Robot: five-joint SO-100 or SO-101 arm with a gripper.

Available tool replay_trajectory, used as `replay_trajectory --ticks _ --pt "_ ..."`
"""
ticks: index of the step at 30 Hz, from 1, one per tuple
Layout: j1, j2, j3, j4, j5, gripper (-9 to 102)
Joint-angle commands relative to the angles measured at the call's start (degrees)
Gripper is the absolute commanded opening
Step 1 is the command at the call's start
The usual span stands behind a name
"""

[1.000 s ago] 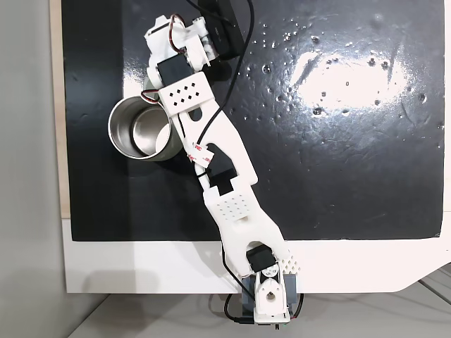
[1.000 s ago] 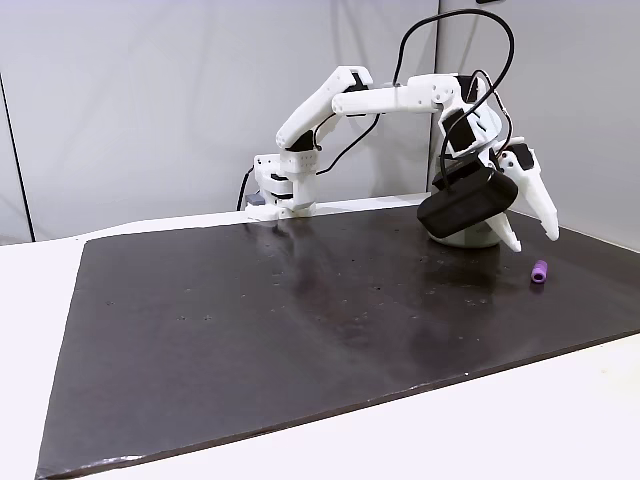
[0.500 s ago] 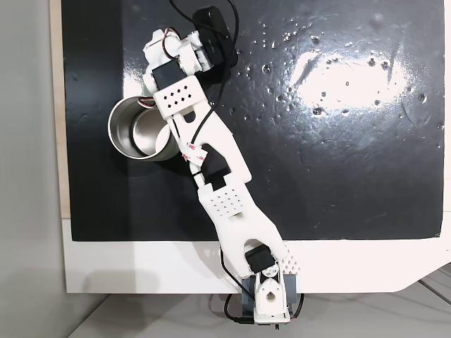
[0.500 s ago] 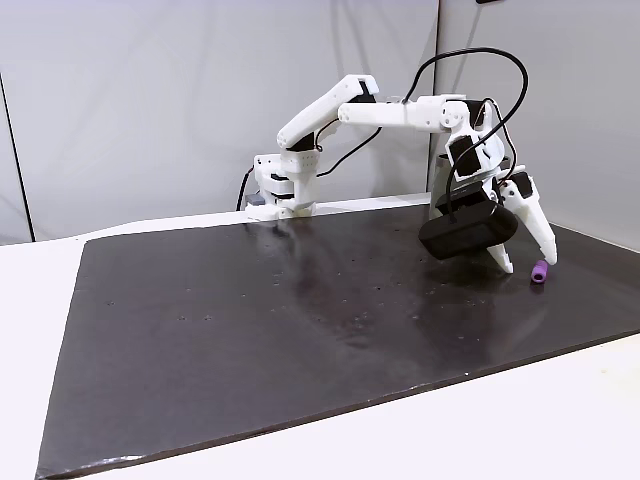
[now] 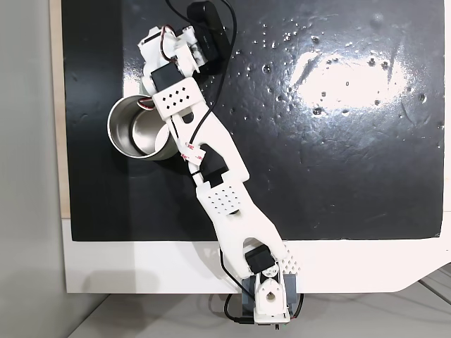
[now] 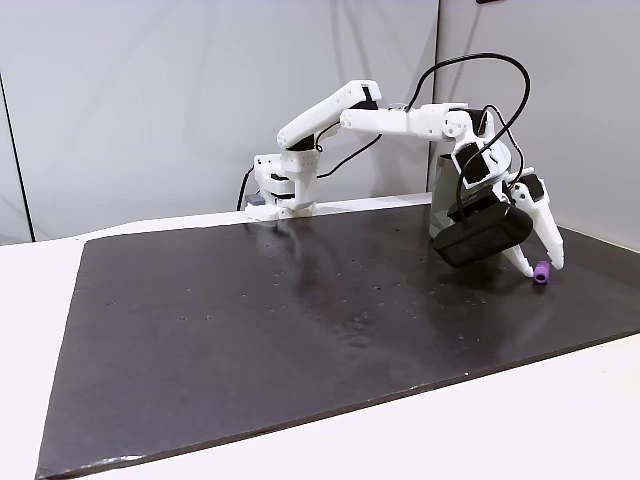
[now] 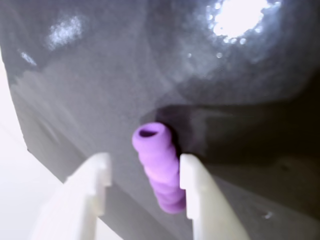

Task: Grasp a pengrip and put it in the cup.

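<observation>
Look at your wrist view first: the pengrip [image 7: 159, 170] is a small purple ribbed tube with a hollow end turned toward the camera, lying on its side on the shiny black mat [image 7: 100, 90]. It sits between the two white fingers [image 7: 194, 190] of your end effector [image 7: 145, 172], close against the right-hand finger in that view and apart from the left one, so the end effector is open around it and not yet gripping. In a fixed view from the side you can see the pengrip [image 6: 541, 272] as a small purple dot on the mat [image 6: 250, 320], right at the tips of the end effector [image 6: 540, 266], with the white arm [image 6: 400, 118] reaching out and down from its base [image 6: 278, 188] at the far edge of the counter [image 6: 560, 400]. In a fixed view from above, the arm [image 5: 211, 162] stretches across the mat and passes over part of the cup [image 5: 134, 130], a round mug with a bright steel inside and a pale outer wall, standing near the mat's left side in that view. The cup is partly hidden behind the arm in the side view. A small white tag with red marks [image 5: 190, 150] hangs on the arm's cable, but you cannot read the writing.
</observation>
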Motion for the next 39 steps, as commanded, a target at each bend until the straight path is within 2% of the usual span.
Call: replay_trajectory --ticks 1,5,10,18,24,32,39 --pt "-2.9 -0.18 -2.2 -0.79 -0.35 13" --pt "-3.43 0.0 -2.2 0.26 -2.37 10" --pt "-3.78 0.26 -2.2 1.41 -3.87 0" --pt "-3.08 0.26 -3.52 2.29 -1.32 0" --pt "-0.79 4.04 -14.15 9.14 3.87 0" --pt "3.96 9.05 -34.01 25.31 6.68 0" --pt "4.39 21.62 -30.23 33.66 6.94 0"
